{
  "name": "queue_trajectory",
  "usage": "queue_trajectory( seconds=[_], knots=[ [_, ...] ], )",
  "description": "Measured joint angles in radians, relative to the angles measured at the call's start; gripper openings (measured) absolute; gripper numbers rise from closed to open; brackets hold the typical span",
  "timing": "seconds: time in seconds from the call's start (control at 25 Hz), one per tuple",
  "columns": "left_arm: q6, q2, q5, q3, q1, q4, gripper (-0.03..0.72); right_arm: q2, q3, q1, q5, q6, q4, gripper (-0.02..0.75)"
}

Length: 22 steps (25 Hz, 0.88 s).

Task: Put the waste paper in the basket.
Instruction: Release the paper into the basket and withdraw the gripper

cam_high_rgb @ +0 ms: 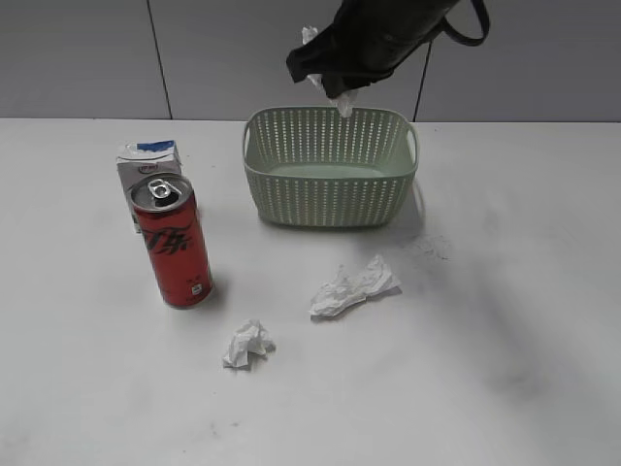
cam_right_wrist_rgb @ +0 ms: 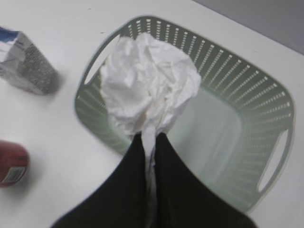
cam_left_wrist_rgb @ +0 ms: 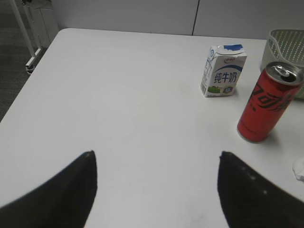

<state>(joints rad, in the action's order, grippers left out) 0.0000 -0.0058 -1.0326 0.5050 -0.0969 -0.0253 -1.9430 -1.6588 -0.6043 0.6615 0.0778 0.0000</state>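
My right gripper (cam_high_rgb: 335, 85) is shut on a crumpled white waste paper (cam_right_wrist_rgb: 147, 88) and holds it in the air above the pale green basket (cam_high_rgb: 330, 199); the basket also shows in the right wrist view (cam_right_wrist_rgb: 247, 123) and looks empty. Two more crumpled waste papers lie on the table in front of the basket: one in the middle (cam_high_rgb: 354, 287) and a smaller one nearer the front (cam_high_rgb: 247, 344). My left gripper (cam_left_wrist_rgb: 156, 156) is open and empty above bare table, left of the can.
A red soda can (cam_high_rgb: 173, 243) stands left of the basket, with a small milk carton (cam_high_rgb: 146, 165) behind it. Both show in the left wrist view, the can (cam_left_wrist_rgb: 266, 104) and the carton (cam_left_wrist_rgb: 223, 71). The table's left edge (cam_left_wrist_rgb: 28, 76) is near.
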Motion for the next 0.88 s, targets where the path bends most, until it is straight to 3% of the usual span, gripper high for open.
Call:
queue_trajectory(
  seconds=[0.16, 0.24, 0.36, 0.44, 0.52, 0.68, 0.88],
  knots=[
    [0.0, 0.0, 0.0, 0.0, 0.0, 0.0, 0.587, -0.132, -0.116, 0.008, -0.003, 0.0, -0.052, 0.007],
    [0.0, 0.0, 0.0, 0.0, 0.0, 0.0, 0.587, -0.183, -0.154, 0.008, -0.003, 0.0, -0.058, 0.06],
    [0.0, 0.0, 0.0, 0.0, 0.0, 0.0, 0.587, -0.242, -0.184, 0.008, -0.002, 0.013, -0.059, 0.288],
    [0.0, 0.0, 0.0, 0.0, 0.0, 0.0, 0.587, -0.262, -0.189, 0.008, -0.001, 0.03, -0.06, 0.492],
    [0.0, 0.0, 0.0, 0.0, 0.0, 0.0, 0.587, -0.267, -0.192, 0.008, 0.002, 0.042, -0.066, 0.607],
    [0.0, 0.0, 0.0, 0.0, 0.0, 0.0, 0.587, -0.267, -0.243, 0.008, 0.108, 0.049, -0.066, 0.618],
    [0.0, 0.0, 0.0, 0.0, 0.0, 0.0, 0.587, -0.267, -0.367, 0.008, 0.408, 0.003, -0.064, 0.591]
  ],
)
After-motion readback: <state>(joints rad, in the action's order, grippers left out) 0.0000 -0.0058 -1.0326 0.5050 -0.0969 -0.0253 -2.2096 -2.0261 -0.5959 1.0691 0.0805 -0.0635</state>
